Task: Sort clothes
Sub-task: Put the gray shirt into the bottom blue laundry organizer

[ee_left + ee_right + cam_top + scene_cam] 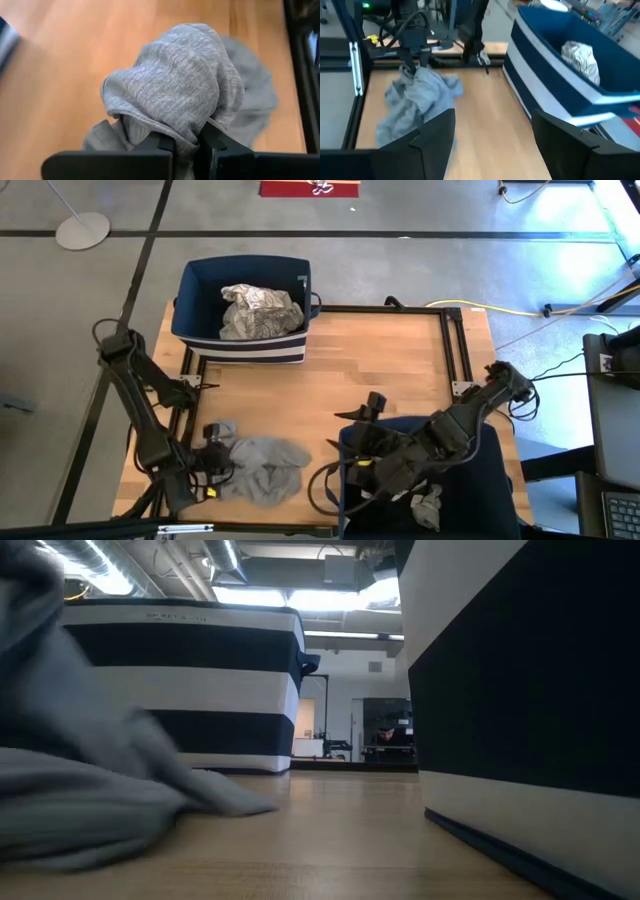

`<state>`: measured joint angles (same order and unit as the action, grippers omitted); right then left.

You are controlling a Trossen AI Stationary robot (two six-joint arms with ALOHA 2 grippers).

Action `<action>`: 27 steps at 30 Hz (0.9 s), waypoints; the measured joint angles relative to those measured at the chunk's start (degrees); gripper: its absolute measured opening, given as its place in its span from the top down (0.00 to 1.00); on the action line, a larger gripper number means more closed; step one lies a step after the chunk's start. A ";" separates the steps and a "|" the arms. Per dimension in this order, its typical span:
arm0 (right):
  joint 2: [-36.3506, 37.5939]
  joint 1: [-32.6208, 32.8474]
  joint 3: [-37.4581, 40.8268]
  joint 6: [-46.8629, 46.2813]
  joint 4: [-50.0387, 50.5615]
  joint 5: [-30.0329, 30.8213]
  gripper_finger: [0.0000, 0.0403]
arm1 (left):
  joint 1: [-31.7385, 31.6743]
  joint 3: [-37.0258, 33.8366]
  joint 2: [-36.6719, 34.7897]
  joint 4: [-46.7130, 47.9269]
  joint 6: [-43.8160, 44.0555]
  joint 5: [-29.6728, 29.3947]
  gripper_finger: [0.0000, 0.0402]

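Note:
A grey garment (pixel 262 470) lies crumpled on the wooden table near its front left; it also shows in the low view (pixel 80 780) and the right wrist view (pixel 415 102). My left gripper (pixel 212 462) is shut on its left end. My right gripper (pixel 495 145) is open and empty. It hangs over the left rim of the navy bin (pixel 480 480) at the front right and points toward the grey garment. A white garment with black pattern (pixel 260 312) lies in the far navy-and-white bin (pixel 200 300). My left gripper pinches a bunched fold of the grey garment (pixel 182 131) between its two fingers; several layers bulge out past the fingertips. The fingers come from above, slanting down (pixel 412 65). The held end is raised a little, and the rest of the garment (pixel 395 125) lies slack on the table.
A small pale grey piece of cloth (pixel 428 506) lies in the front right bin. The far bin shows in the low view (pixel 180 680), and the near bin's wall (pixel 530 690) fills that view's right. Bare wood (pixel 380 370) lies between the bins. A black frame (pixel 455 340) edges the table.

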<state>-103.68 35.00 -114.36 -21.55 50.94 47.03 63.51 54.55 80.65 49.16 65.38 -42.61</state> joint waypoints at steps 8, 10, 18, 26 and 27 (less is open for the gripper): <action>-1.49 -5.03 2.00 8.55 -13.62 -1.66 0.34 | -1.11 0.11 -4.27 -0.09 -5.31 -9.06 0.96; -2.21 -6.42 2.07 8.94 -14.67 -4.76 0.34 | -1.57 0.11 -4.49 -0.05 -5.94 -10.56 0.95; -5.46 -10.61 2.05 8.88 -18.95 -14.37 0.34 | -3.10 0.14 -4.51 -0.30 -7.64 -12.94 0.95; -11.64 -13.62 2.07 5.92 -28.02 -29.06 0.34 | -3.32 0.17 -4.54 -0.99 -10.12 -13.30 0.96; -12.21 -13.98 2.07 5.88 -28.35 -30.08 0.33 | -3.30 0.17 -4.54 -1.04 -10.13 -13.32 0.96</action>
<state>-115.89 21.01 -112.29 -15.67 22.58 16.95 60.20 54.72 76.12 48.12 55.25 -55.93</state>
